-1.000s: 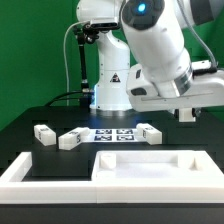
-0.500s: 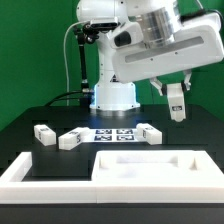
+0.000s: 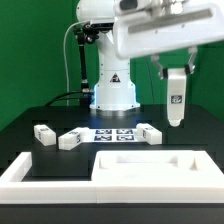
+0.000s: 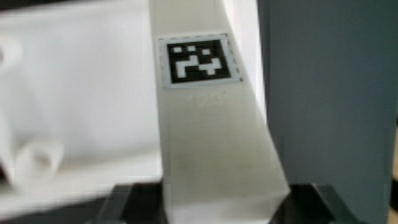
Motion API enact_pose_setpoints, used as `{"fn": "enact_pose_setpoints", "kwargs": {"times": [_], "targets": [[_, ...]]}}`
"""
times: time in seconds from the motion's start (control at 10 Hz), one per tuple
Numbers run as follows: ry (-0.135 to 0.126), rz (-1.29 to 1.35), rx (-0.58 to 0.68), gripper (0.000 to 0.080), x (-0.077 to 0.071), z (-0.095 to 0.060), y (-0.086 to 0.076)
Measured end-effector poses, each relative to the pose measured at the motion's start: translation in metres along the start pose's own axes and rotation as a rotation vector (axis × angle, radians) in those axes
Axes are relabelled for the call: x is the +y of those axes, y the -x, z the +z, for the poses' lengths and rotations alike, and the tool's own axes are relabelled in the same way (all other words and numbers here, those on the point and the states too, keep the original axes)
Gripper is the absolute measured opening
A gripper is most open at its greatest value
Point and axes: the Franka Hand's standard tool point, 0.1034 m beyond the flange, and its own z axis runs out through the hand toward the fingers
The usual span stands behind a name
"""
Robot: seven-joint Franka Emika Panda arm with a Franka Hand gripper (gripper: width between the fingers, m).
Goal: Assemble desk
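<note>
My gripper (image 3: 175, 70) is shut on a white leg block (image 3: 175, 97) and holds it upright in the air at the exterior view's right, well above the table. In the wrist view the leg (image 4: 214, 120) runs out from between the two dark fingers (image 4: 139, 203), its black-and-white tag facing the camera, with my gripper (image 4: 222, 206) closed on its near end. The white tabletop panel (image 3: 150, 168) lies flat at the front. Three more leg blocks lie on the black table: one (image 3: 43, 134) at the left, one (image 3: 72, 139) beside it and one (image 3: 150, 131) right of centre.
The marker board (image 3: 113, 134) lies flat in the middle of the table, between the loose legs. The low white border wall (image 3: 28, 172) runs along the front and left, around the tabletop. The robot base (image 3: 113, 95) stands behind.
The arm has swung and turned its wrist, and the hand has risen. The leg block, first hidden behind the hand and then tilted, now hangs upright and a little higher.
</note>
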Motion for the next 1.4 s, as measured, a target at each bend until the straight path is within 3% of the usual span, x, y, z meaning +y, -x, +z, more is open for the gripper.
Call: {"fn": "enact_pose_setpoints", "kwargs": {"times": [0.1,0.2,0.4,0.6,0.7,1.1,1.2,1.4], "targets": [[-0.019,-0.004,0.089,0.0290,-0.004,0.004,0.003],[-0.021,0.001,0.127,0.0290,-0.002,0.009,0.008],[-0.041,-0.008,0.249,0.0290,-0.008,0.010,0.004],[-0.070,-0.018,0.418,0.0290,-0.016,0.010,-0.020],[-0.072,-0.023,0.435,0.0290,-0.019,0.013,-0.022],[-0.065,-0.044,0.431,0.0290,-0.017,0.014,-0.021],[-0.034,-0.105,0.409,0.0290,-0.006,0.022,-0.022],[-0.030,-0.132,0.382,0.0290,-0.014,0.024,-0.037]]}}
